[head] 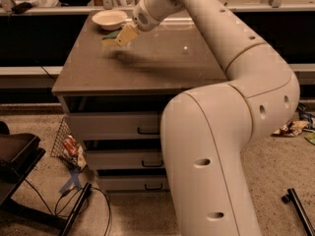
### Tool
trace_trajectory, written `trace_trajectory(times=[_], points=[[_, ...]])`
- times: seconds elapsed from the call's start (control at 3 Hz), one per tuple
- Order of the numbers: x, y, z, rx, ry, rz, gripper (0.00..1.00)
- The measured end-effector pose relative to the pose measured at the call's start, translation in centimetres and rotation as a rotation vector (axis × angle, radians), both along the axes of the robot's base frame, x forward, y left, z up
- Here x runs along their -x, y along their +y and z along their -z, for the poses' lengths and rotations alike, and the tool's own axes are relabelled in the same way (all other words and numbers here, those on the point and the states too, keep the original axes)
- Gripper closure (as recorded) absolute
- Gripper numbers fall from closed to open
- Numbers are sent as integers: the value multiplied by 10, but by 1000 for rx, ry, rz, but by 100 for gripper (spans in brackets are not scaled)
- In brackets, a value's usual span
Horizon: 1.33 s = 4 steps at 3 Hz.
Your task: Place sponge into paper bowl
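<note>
The paper bowl [110,19] is off-white and stands at the far left of the grey cabinet top [142,58]. My gripper [123,36] reaches over the cabinet from the right and is shut on the sponge [111,37], whose pale yellow foam and green layer show at the gripper's left side. The sponge hangs just above the surface, right in front of the bowl's near rim, with its shadow on the top below.
The cabinet has three drawers [118,124] below its top. A wire basket with wrappers [69,146] leans at its left foot. Cables and a black stand [19,156] lie on the floor at left. A counter with clutter runs behind the cabinet.
</note>
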State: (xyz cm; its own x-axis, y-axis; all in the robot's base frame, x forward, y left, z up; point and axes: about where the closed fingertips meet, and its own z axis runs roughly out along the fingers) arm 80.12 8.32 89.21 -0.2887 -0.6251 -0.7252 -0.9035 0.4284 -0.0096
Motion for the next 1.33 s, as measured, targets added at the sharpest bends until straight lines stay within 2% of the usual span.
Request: trace_trajectory(times=[0.33,0.67,1.0,1.33], points=[[-28,3,-12,-18,-59,83,100],[-57,2,-34,-32,-143,142,100],[-85,3,-45,-35,-195,220,100],[-110,6,-37,-25,-207,327,100]])
